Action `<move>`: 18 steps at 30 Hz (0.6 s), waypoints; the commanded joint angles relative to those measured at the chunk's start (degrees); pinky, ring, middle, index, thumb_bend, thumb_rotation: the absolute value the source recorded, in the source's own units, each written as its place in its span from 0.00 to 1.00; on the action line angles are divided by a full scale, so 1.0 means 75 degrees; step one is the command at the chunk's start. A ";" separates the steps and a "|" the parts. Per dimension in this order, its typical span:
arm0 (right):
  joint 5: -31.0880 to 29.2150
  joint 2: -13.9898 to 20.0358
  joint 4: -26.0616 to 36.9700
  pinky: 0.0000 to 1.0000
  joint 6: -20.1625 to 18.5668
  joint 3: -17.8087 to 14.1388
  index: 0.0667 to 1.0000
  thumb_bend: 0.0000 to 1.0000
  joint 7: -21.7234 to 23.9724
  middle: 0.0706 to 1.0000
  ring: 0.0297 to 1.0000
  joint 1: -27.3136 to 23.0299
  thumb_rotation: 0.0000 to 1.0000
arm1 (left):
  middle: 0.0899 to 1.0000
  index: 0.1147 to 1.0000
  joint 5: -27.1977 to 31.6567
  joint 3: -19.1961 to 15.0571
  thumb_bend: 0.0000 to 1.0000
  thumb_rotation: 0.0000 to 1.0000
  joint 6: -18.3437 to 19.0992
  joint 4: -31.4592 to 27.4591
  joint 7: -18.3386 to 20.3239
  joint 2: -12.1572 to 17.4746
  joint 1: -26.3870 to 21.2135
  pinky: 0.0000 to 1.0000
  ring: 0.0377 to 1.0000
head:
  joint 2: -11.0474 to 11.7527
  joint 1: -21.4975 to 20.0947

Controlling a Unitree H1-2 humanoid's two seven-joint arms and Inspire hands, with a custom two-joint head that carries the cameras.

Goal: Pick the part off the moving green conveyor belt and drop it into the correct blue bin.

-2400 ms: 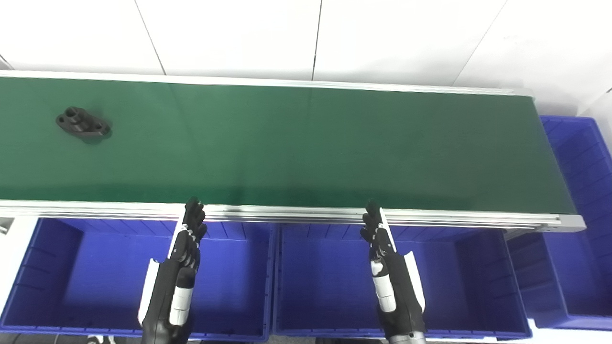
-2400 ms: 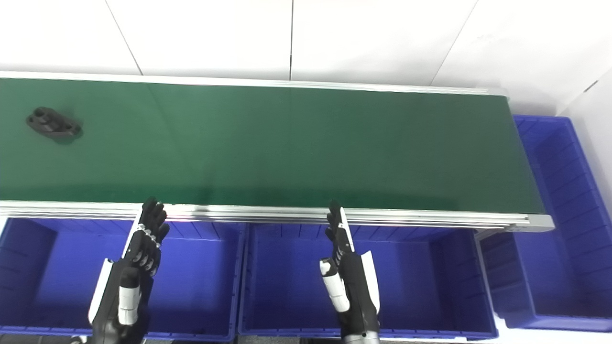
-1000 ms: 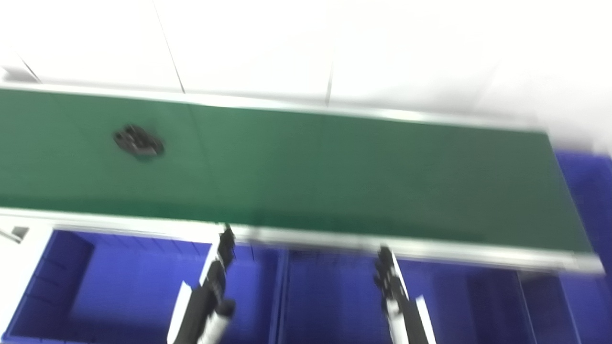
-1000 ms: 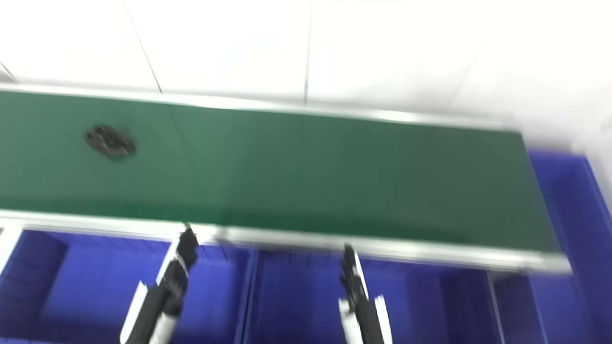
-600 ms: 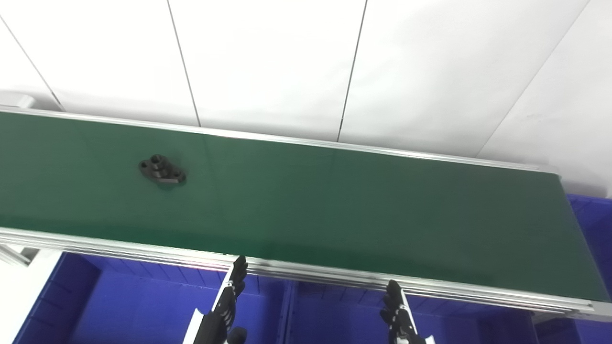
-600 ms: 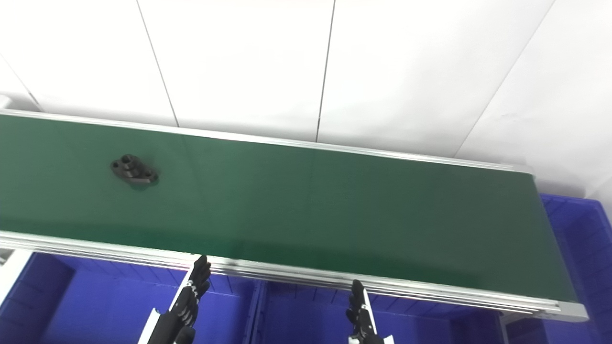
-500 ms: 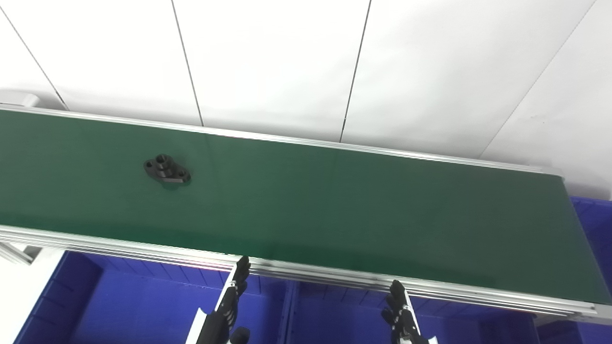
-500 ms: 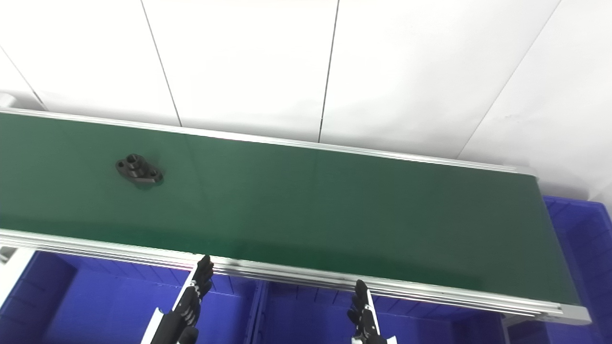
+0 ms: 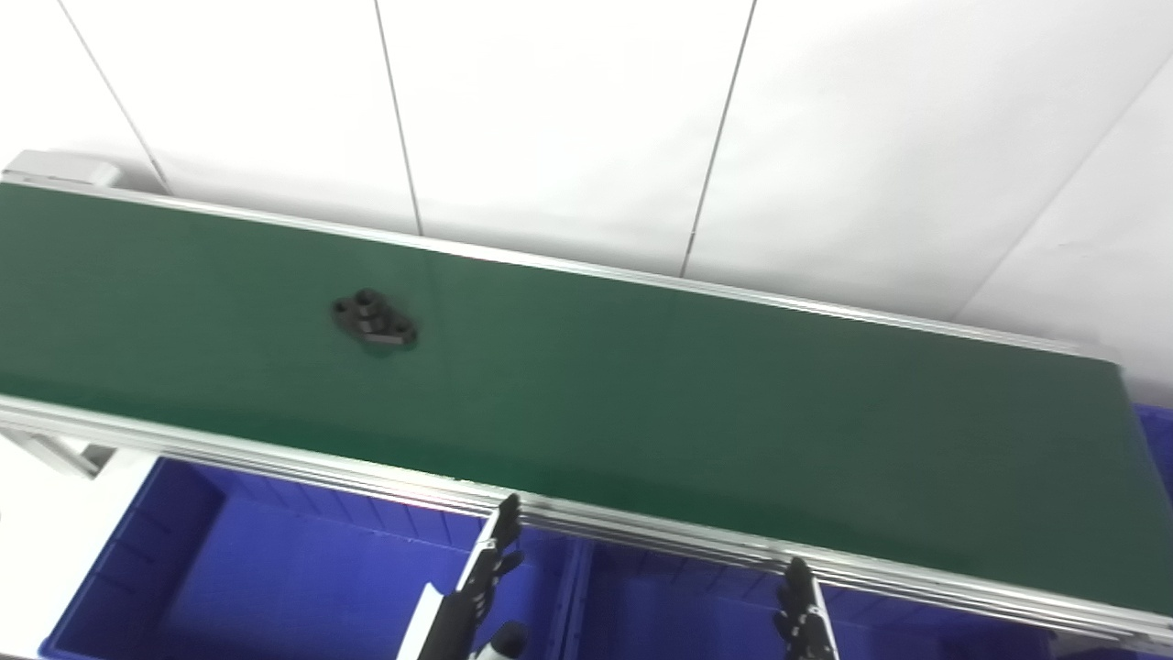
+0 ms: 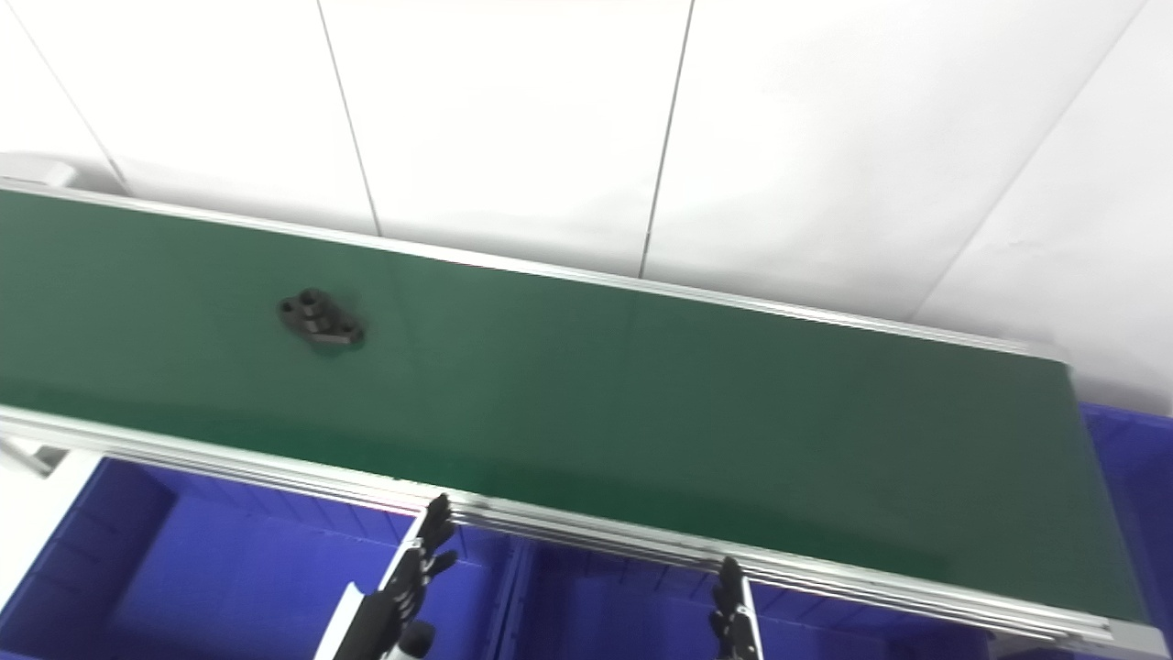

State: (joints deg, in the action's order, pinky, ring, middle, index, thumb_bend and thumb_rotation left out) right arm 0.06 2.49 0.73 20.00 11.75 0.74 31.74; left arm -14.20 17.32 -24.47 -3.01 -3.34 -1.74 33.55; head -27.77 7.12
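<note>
Part [image 9: 374,322] lying on belt [image 9: 641,394], well left of both hands, untouched; left hand [image 9: 476,596] and right hand [image 9: 802,619] empty below belt's near rail over bins [image 9: 183,568], fingers straight, apart; pick and drop outstanding.

I'm looking at an industrial sorting cell: a long green conveyor belt [image 9: 641,403] in aluminium rails, blue plastic bins [image 9: 275,587] lined along its near edge, bare white wall panels [image 9: 550,119] behind.
</note>
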 commanded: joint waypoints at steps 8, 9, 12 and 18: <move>-0.0183 0.0040 -0.0223 1.00 0.0725 -0.0170 1.00 0.76 0.0227 1.00 1.00 -0.0137 1.00 | 1.00 1.00 -0.0040 0.0344 0.55 0.99 -0.0323 0.0127 -0.0654 -0.0072 -0.0188 0.84 0.95 | 0.0202 -0.0062; -0.0157 0.0036 -0.0264 1.00 0.0748 -0.0175 1.00 0.76 0.0220 1.00 1.00 -0.0150 1.00 | 1.00 1.00 -0.0024 0.0370 0.55 0.99 -0.0324 0.0143 -0.0681 -0.0043 -0.0207 0.84 0.95 | 0.0242 -0.0158; -0.0111 0.0008 -0.0321 1.00 0.0768 -0.0179 1.00 0.77 0.0204 1.00 1.00 -0.0164 1.00 | 1.00 1.00 0.0037 0.0439 0.54 0.99 -0.0325 0.0167 -0.0731 0.0041 -0.0246 0.85 0.96 | 0.0287 -0.0239; 0.0087 -0.0070 -0.0295 1.00 0.0714 -0.0177 1.00 0.78 0.0134 1.00 1.00 -0.0147 1.00 | 1.00 1.00 0.0066 0.0536 0.55 0.99 -0.0324 0.0223 -0.0858 0.0203 -0.0328 0.85 0.95 | 0.0369 -0.0367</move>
State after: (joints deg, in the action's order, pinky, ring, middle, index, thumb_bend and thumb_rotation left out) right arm -0.04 2.43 -2.26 22.81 10.52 1.59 30.53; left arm -13.88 20.90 -24.56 -0.83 -8.18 -0.46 31.34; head -24.96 4.31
